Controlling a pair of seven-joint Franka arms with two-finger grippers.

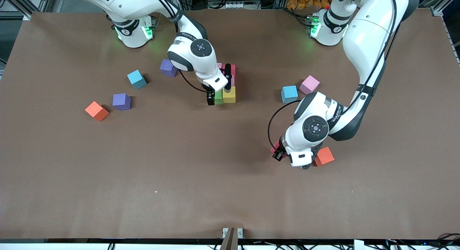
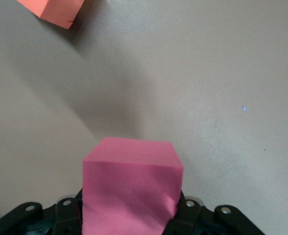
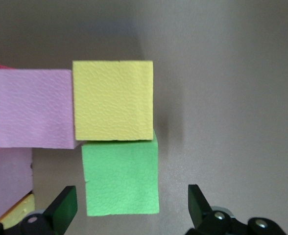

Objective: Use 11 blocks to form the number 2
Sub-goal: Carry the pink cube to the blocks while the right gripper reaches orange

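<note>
1. Where the digit is being laid out, near the middle of the brown table (image 1: 230, 192), a small cluster of touching cubes sits: a yellow block (image 1: 229, 94) with a green block (image 1: 218, 97) touching it on the side toward my right arm's end, and pink blocks (image 1: 232, 71) just farther from the front camera.
2. My right gripper (image 1: 219, 92) hangs low over this cluster. My right wrist view shows its black fingers (image 3: 61, 208) spread wide, one on each side of the green block and apart from it.
3. My left gripper (image 1: 291, 157) is over the table nearer the front camera, toward my left arm's end. It pinches a deep pink block (image 2: 132, 188) between its pads, and the block fills the lower part of my left wrist view.
4. An orange block (image 1: 324, 156) lies on the table just beside my left gripper.
5. A cyan block (image 1: 289, 94) and a pale pink block (image 1: 309, 84) lie side by side, farther from the front camera than my left gripper.
6. Toward my right arm's end, loose cubes lie scattered: a purple block (image 1: 168, 68) close to my right arm's wrist, a second cyan block (image 1: 137, 79), another purple block (image 1: 121, 101), and a second orange block (image 1: 96, 110) beside it.
</note>
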